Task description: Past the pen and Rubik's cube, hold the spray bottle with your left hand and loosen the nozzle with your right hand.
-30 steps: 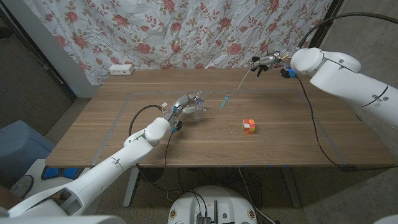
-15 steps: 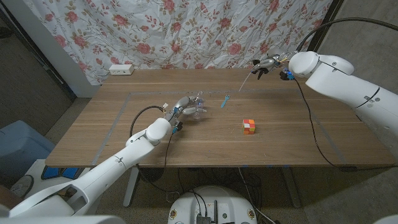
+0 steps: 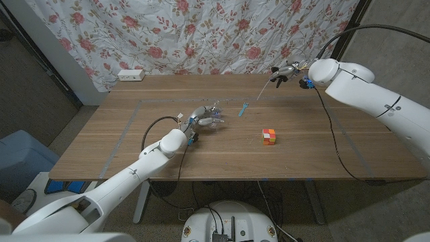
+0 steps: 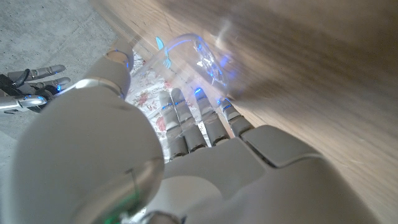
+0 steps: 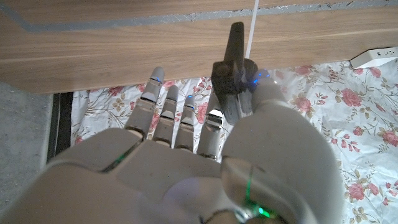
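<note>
Left hand (image 3: 205, 117) is wrapped around a clear spray bottle (image 3: 213, 114) near the middle of the wooden table (image 3: 114, 141). From the head camera, the bottle looks upright, with the fingers curled over it. Seen from the left wrist, the fingers (image 4: 186, 124) reach up to the see-through bottle (image 4: 193, 56), which is blurry and glows a little blue.

Right hand (image 3: 287, 69) is up in the air over the far right part of the table, well apart from the bottle. It pinches the dark nozzle (image 3: 279, 72), and a thin white tube (image 3: 263, 87) hangs down from it toward the table. From the right wrist, the dark nozzle (image 5: 235, 68) sits between the thumb and the fingers (image 5: 180, 115), and the white tube (image 5: 253, 28) runs away across the wood. So the nozzle is off the bottle.

Just beside the bottle, on its right, lies a small blue pen (image 3: 243, 109). Closer to the robot and more to the right sits a cube (image 3: 269, 136) with orange, white and yellow squares. It is near the pen but not touching it.

Behind the table hangs a curtain (image 3: 201, 33) with pink roses. A white power strip (image 3: 131, 75) lies at the far left edge of the table. A black cable (image 3: 339, 141) runs from the right arm across the table.
</note>
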`<state>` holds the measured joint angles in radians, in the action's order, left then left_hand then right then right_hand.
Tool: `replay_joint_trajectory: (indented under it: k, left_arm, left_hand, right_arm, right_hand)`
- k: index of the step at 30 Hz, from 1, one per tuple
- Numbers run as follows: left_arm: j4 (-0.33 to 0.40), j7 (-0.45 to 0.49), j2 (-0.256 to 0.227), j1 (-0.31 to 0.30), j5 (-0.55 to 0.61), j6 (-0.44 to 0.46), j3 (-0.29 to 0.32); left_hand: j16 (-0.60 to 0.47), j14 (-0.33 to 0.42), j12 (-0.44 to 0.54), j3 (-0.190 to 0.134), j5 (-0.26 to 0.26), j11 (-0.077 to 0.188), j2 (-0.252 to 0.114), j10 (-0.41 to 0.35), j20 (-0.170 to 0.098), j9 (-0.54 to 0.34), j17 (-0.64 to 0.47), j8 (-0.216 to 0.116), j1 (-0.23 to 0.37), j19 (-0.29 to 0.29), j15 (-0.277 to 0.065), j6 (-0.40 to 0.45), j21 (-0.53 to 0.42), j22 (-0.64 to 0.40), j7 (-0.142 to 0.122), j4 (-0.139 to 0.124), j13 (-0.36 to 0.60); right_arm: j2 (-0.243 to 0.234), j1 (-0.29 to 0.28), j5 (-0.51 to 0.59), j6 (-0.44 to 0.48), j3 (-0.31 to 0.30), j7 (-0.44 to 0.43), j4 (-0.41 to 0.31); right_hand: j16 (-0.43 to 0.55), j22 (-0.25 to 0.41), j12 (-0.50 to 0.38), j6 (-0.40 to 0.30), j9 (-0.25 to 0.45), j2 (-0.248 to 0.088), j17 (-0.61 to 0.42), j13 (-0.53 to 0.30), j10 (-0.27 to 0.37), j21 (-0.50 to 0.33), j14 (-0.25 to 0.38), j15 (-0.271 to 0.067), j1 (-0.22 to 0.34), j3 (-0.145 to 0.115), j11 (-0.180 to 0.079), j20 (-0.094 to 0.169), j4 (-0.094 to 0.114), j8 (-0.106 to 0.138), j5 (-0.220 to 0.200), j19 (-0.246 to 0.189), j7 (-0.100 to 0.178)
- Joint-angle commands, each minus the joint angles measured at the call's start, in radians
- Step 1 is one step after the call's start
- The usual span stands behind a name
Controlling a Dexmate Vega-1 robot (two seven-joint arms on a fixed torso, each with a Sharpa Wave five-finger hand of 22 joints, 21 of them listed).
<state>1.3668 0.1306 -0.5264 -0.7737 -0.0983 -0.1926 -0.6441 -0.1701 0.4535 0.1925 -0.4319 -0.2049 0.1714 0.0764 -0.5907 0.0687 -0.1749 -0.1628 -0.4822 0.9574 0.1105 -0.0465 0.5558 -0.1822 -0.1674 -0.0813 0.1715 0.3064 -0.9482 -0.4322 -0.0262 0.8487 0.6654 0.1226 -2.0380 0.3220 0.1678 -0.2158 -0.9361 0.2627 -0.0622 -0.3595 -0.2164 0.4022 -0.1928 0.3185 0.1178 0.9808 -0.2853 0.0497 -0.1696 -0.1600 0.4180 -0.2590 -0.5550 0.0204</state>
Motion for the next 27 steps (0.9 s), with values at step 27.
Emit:
replay_joint_trajectory:
  k: [27]
  left_arm:
    - [-0.121,-0.065,0.038,0.048,-0.04,-0.06,-0.022]
  left_hand:
    - [0.002,-0.096,-0.007,0.021,0.003,-0.017,-0.068,0.08,-0.009,-0.005,-0.003,0.083,-0.101,0.0,-0.114,0.017,-0.004,-0.002,-0.077,0.003,-0.068]
  right_arm:
    - [0.052,0.024,0.057,0.008,0.054,0.007,0.082]
  right_hand:
    - [0.008,0.002,-0.005,-0.057,0.0,-0.003,-0.008,-0.002,0.009,0.001,0.001,-0.013,0.01,0.003,-0.004,0.01,0.0,0.007,-0.009,-0.005,0.07]
